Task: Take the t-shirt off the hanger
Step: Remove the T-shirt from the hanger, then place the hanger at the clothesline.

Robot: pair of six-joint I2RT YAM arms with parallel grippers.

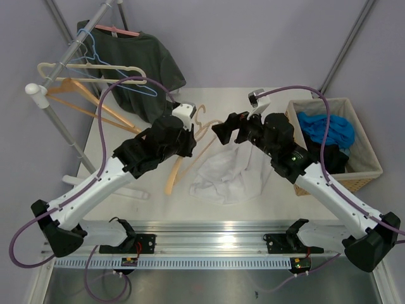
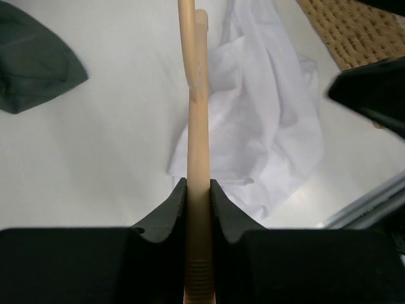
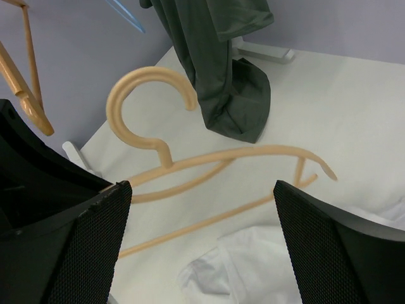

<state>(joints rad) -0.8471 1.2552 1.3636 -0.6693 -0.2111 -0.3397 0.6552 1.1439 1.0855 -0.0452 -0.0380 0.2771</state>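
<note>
You're clamping your left fingers [image 2: 161, 212] tight on the tan hanger [image 2: 197, 126]. Your right fingers [image 3: 95, 234] are standing wide apart just above it. The white t-shirt [image 1: 228, 174] is lying crumpled mid-table [image 1: 278, 199], toward the near edge.

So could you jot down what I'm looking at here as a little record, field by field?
Left end effector: shut on the beige hanger, gripping one arm of it
Right end effector: open, holding nothing, close to the beige hanger
White t-shirt: off the hanger, crumpled on the table
Basket: far right, blue cloth inside
Rack: back left, with a dark green shirt and spare hangers
Task state: shirt looks free of the hanger
</note>
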